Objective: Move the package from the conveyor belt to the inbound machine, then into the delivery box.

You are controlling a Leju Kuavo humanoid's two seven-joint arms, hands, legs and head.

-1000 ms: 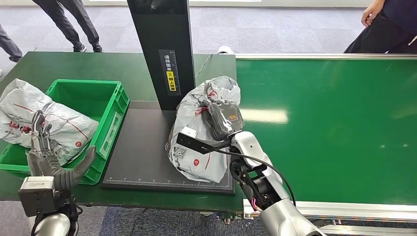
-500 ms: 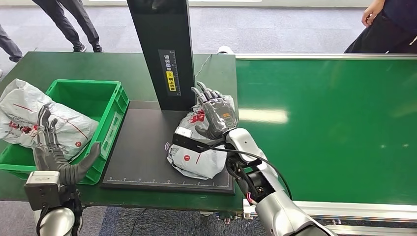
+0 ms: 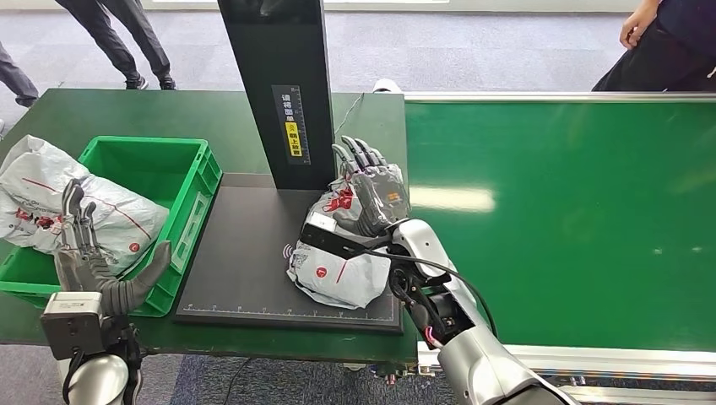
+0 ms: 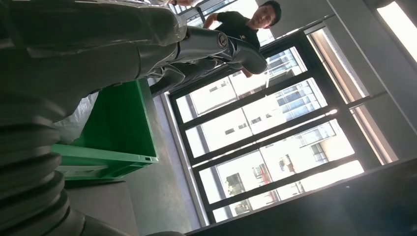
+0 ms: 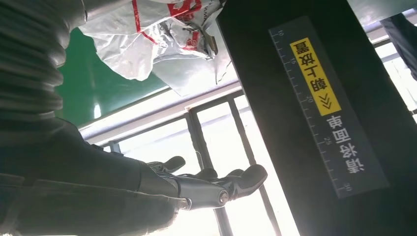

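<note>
The crumpled grey-white plastic mailer bag with red printing (image 3: 336, 261) lies on the flat black platform of the inbound machine (image 3: 245, 253), at its edge toward the green conveyor belt (image 3: 557, 211) and at the foot of the machine's tall black post with a yellow label (image 3: 283, 93). The robot's right hand (image 3: 371, 192) is above the bag's far end with its fingers spread and extended upward, holding nothing; whether its palm touches the plastic cannot be told. In the right wrist view the same fingers (image 5: 216, 189) stretch out free, with the bag (image 5: 162, 44) close by the post (image 5: 314, 113).

The left hand (image 3: 89, 261) hovers over the near corner of the green plastic delivery box (image 3: 190, 181), fingers apart and empty. Another grey-white mailer bag (image 3: 67, 211) already rests in that box, draped over its outer rim.

The package looks light and soft, a loosely filled film bag that would sag and fold wherever it is lifted. Its surface seems slick, so a flat push could slide it, while a shallow pinch on loose film might slip or only stretch the wrapping. A firmer hold would likely come from closing around the bulkier middle, gathering contents as well as film, before carrying it across to the box. Nothing suggests it is fragile
</note>
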